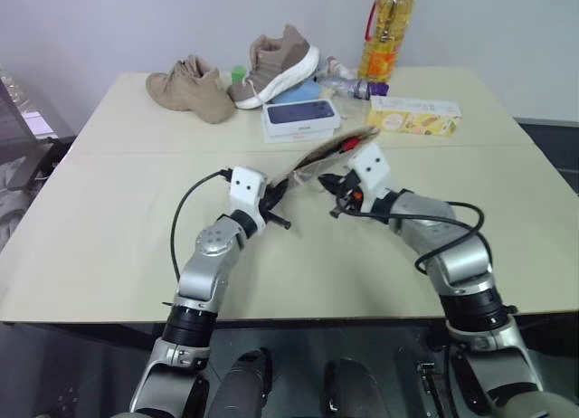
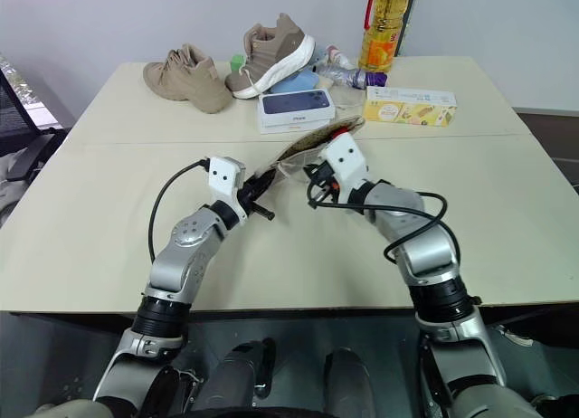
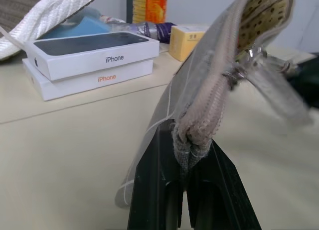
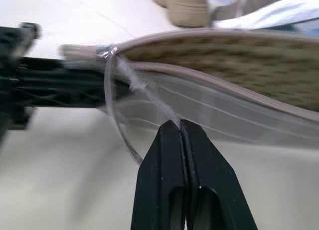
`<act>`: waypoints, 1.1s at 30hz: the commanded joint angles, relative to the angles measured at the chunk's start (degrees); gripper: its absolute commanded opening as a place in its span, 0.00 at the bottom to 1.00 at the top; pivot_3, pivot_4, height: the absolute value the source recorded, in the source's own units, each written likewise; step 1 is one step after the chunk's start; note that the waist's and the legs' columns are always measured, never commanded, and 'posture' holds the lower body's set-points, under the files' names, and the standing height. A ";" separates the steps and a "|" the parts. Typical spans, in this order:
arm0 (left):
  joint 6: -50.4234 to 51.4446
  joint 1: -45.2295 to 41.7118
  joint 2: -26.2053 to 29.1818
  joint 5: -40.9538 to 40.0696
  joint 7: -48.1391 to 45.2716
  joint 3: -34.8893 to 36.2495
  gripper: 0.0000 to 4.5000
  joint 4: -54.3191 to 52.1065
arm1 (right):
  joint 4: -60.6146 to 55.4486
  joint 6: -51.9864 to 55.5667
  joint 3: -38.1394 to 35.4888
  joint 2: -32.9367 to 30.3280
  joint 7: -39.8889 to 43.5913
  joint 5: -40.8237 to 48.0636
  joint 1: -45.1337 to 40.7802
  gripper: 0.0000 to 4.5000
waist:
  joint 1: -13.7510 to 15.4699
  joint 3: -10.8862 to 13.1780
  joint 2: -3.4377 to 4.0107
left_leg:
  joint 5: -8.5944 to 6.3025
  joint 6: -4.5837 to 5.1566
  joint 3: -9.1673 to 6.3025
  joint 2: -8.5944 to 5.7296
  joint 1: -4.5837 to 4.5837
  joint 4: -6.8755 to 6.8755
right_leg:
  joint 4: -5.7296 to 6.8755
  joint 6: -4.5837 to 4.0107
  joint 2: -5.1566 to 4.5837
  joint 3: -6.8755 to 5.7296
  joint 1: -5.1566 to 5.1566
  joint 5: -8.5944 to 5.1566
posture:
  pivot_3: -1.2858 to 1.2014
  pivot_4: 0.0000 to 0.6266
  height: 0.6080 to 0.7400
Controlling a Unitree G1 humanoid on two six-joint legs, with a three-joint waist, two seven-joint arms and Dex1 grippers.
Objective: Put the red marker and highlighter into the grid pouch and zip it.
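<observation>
The grid pouch [image 1: 318,158] hangs above the middle of the table [image 1: 109,219], stretched between my two grippers. My left gripper [image 3: 185,153] is shut on the pouch's near end, below its zipper seam. My right gripper [image 4: 180,124] is shut on the clear ring zipper pull [image 4: 119,103], close to that same end. The zipper is open along most of its length, and the woven lining shows. A red end of the red marker [image 1: 349,144] peeks from the far mouth of the pouch. The highlighter is hidden.
Behind the pouch lie stacked white phone boxes [image 1: 302,118]. Two tan shoes [image 1: 192,88] with a small green cap [image 1: 239,72] between them sit at the back left. A yellow carton [image 1: 414,117], an oil bottle [image 1: 387,33] and a lying plastic bottle [image 1: 348,85] are at the back right.
</observation>
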 commanded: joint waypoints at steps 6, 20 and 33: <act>-6.03 4.02 6.97 4.14 -2.20 -1.18 0.00 -1.77 | 9.60 -6.35 -10.78 -10.46 -2.91 -3.89 -5.16 0.01 | 0.14 0.00 0.00 | 0.00 0.00 0.03 0.00 0.00 -0.02 | -0.04 -0.01 -0.01 0.01 0.01 0.00 | 0.52 0.24 0.99; -5.15 9.16 11.25 1.49 -5.64 1.34 0.56 -5.07 | 3.85 -6.86 -10.27 -15.53 13.54 3.74 7.15 0.62 | 0.04 -0.01 0.01 | 0.00 0.00 0.05 0.05 0.00 -0.03 | -0.04 -0.01 -0.03 0.05 0.00 -0.01 | 0.52 0.24 0.99; -0.54 22.66 17.12 -3.36 -2.81 14.11 0.90 -11.79 | 8.28 -12.29 -22.02 -14.92 16.87 10.83 18.10 0.86 | 0.21 0.00 0.02 | -0.02 -0.02 0.04 0.06 0.00 -0.03 | -0.12 -0.28 -0.11 0.07 0.02 -0.11 | 0.52 0.24 0.99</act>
